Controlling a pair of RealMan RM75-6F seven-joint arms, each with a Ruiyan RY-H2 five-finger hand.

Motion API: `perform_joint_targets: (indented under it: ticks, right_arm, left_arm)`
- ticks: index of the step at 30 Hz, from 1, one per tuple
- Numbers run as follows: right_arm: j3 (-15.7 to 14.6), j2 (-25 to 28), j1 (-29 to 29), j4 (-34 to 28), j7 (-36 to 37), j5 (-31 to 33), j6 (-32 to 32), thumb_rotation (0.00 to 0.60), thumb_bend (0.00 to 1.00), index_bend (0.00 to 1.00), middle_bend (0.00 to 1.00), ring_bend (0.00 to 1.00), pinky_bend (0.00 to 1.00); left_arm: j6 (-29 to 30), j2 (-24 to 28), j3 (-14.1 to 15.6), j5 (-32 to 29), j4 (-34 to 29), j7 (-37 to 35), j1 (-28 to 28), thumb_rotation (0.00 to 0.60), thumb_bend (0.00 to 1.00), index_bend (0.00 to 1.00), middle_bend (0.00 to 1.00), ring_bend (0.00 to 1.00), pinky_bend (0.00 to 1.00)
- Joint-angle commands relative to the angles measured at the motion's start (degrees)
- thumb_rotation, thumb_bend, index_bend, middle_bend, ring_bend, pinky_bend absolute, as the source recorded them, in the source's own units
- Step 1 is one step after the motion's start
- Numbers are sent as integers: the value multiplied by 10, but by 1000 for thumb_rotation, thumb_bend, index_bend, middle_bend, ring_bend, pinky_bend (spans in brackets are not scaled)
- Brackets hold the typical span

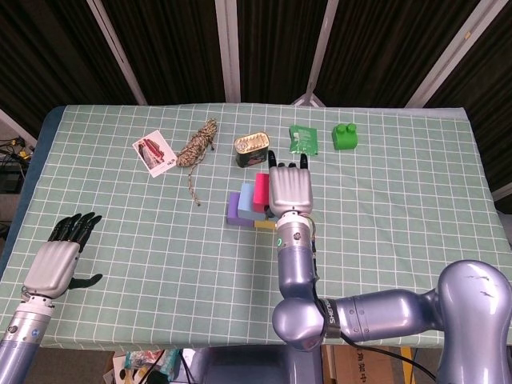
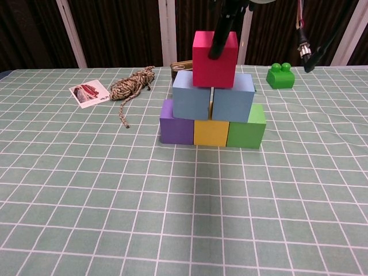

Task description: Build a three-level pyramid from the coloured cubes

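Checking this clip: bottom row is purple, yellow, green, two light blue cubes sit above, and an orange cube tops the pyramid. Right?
Not quite. The top cube is red, not orange, as the chest view shows. The purple, yellow and green bottom row and the two light blue cubes are as stated.

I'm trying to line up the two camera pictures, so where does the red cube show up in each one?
Head view: the red cube sits mid-table, just left of the right hand, mostly hidden by it.
Chest view: the red cube tops the pyramid, upper centre, a dark finger across its front.
Shared landmark: the rope coil, to the cube's left in both.
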Motion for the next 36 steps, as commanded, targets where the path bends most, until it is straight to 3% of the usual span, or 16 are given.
perform_joint_targets:
  ticks: [1,36]
  right_arm:
    - [0,-1,0,1,1,-1,-1,600,317,0,506,276,0]
    - [-6,0,-8,9,-7,0,-11,600,316,0,506,253,0]
  left_arm:
    - [0,0,0,0,0,0,0,600,89,0,32,6,49]
    - [-3,0,0,-4,0,1,-1,600,90,0,32,6,49]
